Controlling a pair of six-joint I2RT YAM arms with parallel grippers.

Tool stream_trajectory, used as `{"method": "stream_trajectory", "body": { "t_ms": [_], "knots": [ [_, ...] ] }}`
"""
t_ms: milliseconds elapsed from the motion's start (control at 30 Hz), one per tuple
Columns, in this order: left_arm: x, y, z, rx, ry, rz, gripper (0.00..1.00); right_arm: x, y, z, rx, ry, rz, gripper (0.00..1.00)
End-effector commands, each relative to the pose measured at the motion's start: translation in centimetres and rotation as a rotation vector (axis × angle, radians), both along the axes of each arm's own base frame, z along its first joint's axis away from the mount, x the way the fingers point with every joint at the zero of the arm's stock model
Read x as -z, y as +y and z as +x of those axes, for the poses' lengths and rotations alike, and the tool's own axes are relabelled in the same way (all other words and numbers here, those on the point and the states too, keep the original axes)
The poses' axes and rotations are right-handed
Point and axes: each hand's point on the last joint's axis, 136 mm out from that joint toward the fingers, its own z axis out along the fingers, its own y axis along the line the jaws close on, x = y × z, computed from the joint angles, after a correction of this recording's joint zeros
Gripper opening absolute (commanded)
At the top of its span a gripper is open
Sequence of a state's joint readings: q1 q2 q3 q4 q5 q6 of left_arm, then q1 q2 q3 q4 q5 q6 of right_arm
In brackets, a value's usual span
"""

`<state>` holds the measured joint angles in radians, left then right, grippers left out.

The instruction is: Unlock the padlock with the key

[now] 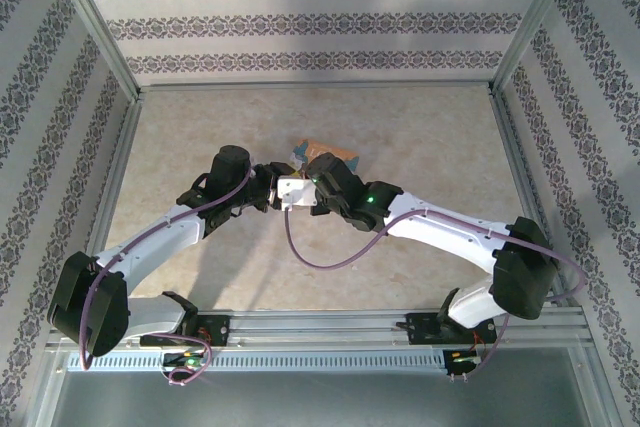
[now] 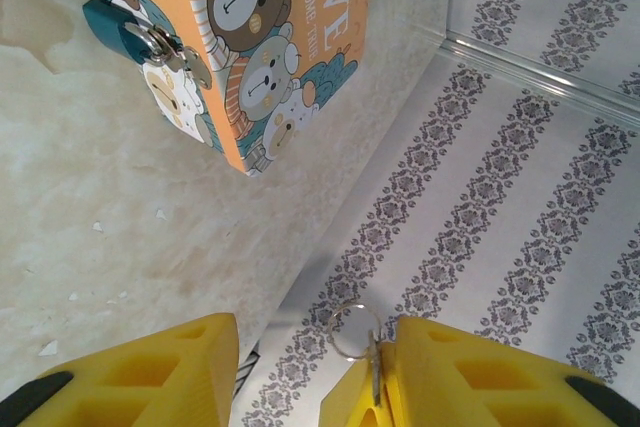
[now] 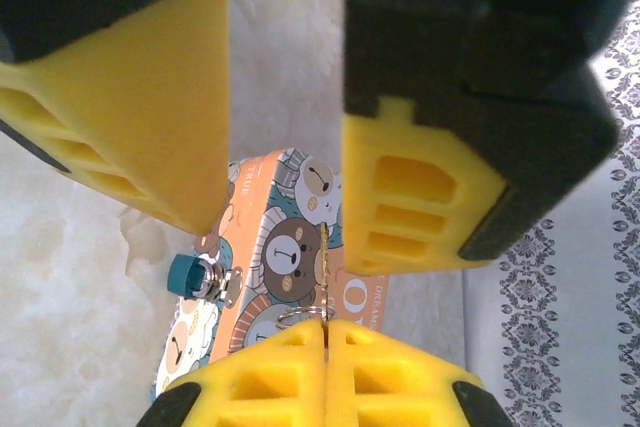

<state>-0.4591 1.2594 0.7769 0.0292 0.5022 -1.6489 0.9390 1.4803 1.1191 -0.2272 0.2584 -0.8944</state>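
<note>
right hand [image 3: 327, 347] looks pinched shut on the key [image 3: 325, 247], which stands out past its fingertips. the padlock [image 3: 186, 274] hangs on the clasp of the box [image 3: 290, 247], ahead of that hand, off to one side and apart from the key. left hand [image 3: 285, 137] is partly open and holds nothing, with the box beyond its fingers. the key is gripped. lining it up, inserting, turning and freeing the shackle all seem left to do.
</note>
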Motion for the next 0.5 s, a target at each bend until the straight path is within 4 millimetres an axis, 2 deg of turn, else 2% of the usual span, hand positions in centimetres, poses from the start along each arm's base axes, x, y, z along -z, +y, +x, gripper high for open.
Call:
{"method": "stream_trajectory", "body": {
  "t_ms": [0,367,467],
  "knots": [
    [-0.86,-0.58,0.59,-0.014,-0.023,-0.014,0.38,-0.86,0.74,0.07,0.000,-0.017,0.003,0.00],
    [-0.38,-0.64,0.59,-0.021,-0.013,-0.027,0.03,-0.65,1.53,-0.44,-0.001,0.003,0.012,0.00],
    [-0.32,-0.57,0.60,-0.022,-0.016,-0.022,0.00,-0.78,1.45,-0.45,0.007,0.008,0.019,0.00]
  ]
}}
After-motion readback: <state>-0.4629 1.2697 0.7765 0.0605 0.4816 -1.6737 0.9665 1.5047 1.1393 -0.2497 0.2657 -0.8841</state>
